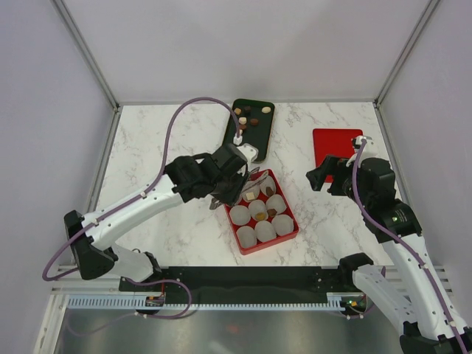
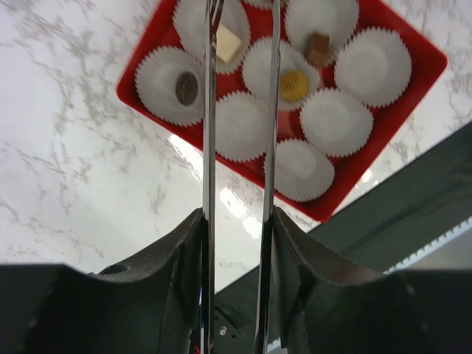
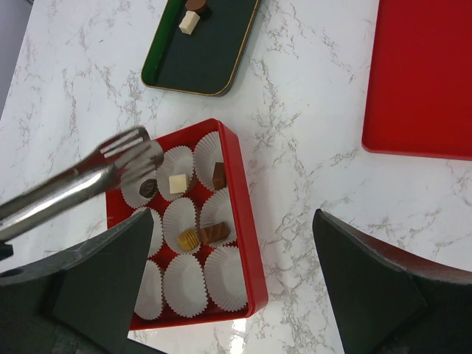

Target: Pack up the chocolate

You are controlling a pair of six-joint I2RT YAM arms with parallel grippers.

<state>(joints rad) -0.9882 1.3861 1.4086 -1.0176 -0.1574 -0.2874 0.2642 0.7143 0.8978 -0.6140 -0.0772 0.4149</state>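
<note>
I'm clamping tongs (image 2: pixel 209 147) in my left claw (image 2: pixel 237 221). Below it, some chocolates (image 2: pixel 293 85) are sitting in the red box (image 2: pixel 424 63), with more waiting on the tray (image 1: pixel 262 136) beyond. Right claw (image 3: pixel 228 217) is gaping, empty.

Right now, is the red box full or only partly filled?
Partly filled: the red box has several empty paper cups beside few chocolates.

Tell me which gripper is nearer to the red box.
Left. The left gripper holds tongs over the red box's far end; the right gripper hovers apart, to its right.
</note>
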